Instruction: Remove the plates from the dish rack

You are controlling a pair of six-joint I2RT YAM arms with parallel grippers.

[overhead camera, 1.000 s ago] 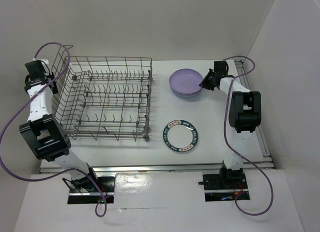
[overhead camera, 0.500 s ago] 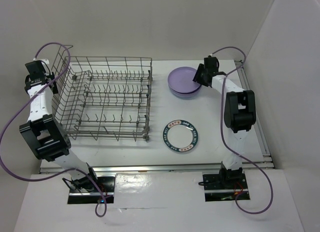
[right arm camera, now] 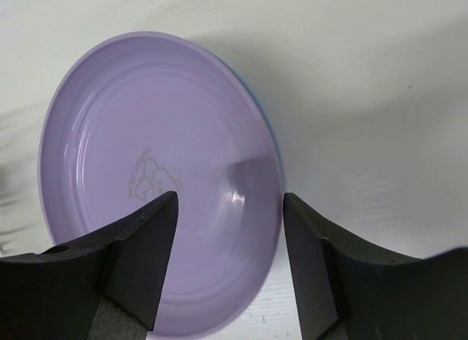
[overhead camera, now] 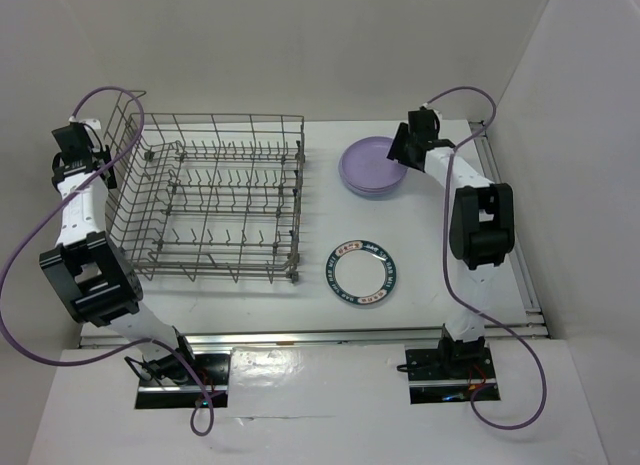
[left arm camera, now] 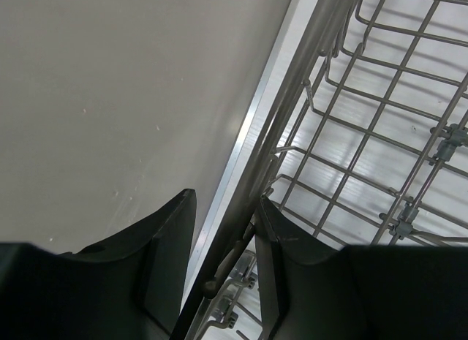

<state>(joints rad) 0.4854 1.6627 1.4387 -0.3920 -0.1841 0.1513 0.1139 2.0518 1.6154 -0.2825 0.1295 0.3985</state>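
The grey wire dish rack stands on the left half of the table, and no plates show in it. My left gripper is at its far left corner, shut on the rack's thick rim wire, which runs between the fingers. A lavender plate lies flat at the back right, with a thin blue edge showing under it. My right gripper is open, its jaws standing either side of that plate's right rim without touching it. A white plate with a dark-blue patterned rim lies nearer the front.
Upright tines fill the rack floor, and a raised wire handle stands at its back left corner. White walls close in the table on the left, back and right. A metal rail runs along the right edge.
My right gripper has opened around the rim of the lavender plate, which now lies flat. The right wrist has shifted a little left and back. The left arm has not moved.
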